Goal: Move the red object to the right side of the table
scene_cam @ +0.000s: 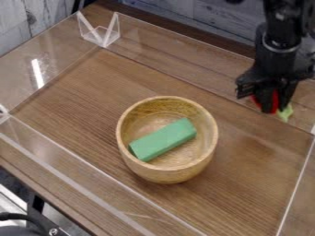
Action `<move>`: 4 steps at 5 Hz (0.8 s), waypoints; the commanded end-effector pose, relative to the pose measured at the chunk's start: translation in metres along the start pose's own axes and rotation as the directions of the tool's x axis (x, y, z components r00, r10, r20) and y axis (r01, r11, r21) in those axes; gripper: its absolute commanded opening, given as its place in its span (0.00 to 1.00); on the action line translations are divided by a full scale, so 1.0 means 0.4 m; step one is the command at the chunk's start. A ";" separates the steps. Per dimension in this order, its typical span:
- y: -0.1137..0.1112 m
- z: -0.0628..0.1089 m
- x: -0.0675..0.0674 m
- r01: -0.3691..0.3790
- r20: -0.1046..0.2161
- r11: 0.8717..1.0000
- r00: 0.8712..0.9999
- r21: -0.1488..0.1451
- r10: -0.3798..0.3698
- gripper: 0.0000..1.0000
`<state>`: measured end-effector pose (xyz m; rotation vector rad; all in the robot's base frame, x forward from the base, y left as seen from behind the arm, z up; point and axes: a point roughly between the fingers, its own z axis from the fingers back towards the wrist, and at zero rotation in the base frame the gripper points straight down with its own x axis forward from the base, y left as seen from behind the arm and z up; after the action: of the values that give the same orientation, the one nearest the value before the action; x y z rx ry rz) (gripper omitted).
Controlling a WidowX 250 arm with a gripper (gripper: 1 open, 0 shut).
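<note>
Landmark: wooden bowl (169, 139), round, light-coloured, standing a little forward of the middle of the table (87, 97).

Bowl contents: green block (164, 139), rectangular, lying flat and slantwise on the bowl's floor, one end toward the bowl's upper right rim.

Table: brown wood-grain top, bare apart from the bowl; low clear acrylic walls (35, 69) run round its edges.

Arm: black, coming down from the top right corner of the view, up and to the right of the bowl and well clear of its rim.

Gripper (270, 98): black, pointing almost straight down, up and to the right of the bowl near the right wall. Its fingers are drawn together on the red object.

Red object (268, 100): small and bright red, pinched between the fingers, only a sliver of red showing between the dark pads. It sits well apart from the bowl, on the bowl's upper right side, close to the right edge of the table.

Leafy stem (285, 112): a light-green bit sticking out just below and to the right of the fingers, on the side away from the bowl.

Height of the red object: it appears to be at or just above the tabletop; from this angle I cannot tell whether it touches the wood.

Clear stand (99, 30): a small folded acrylic piece, upright, far up and to the left of the bowl by the back wall.
</note>
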<state>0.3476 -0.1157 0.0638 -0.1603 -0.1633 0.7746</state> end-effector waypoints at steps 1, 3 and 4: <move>-0.031 0.001 -0.002 0.047 0.039 0.999 0.998 -0.023 -0.046 0.00; -0.045 -0.052 0.003 0.060 0.059 0.998 0.996 0.007 -0.061 1.00; -0.048 -0.065 0.012 0.061 0.077 0.998 0.995 0.018 -0.063 0.00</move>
<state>0.3594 -0.1245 0.0268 -0.0740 -0.1841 0.7275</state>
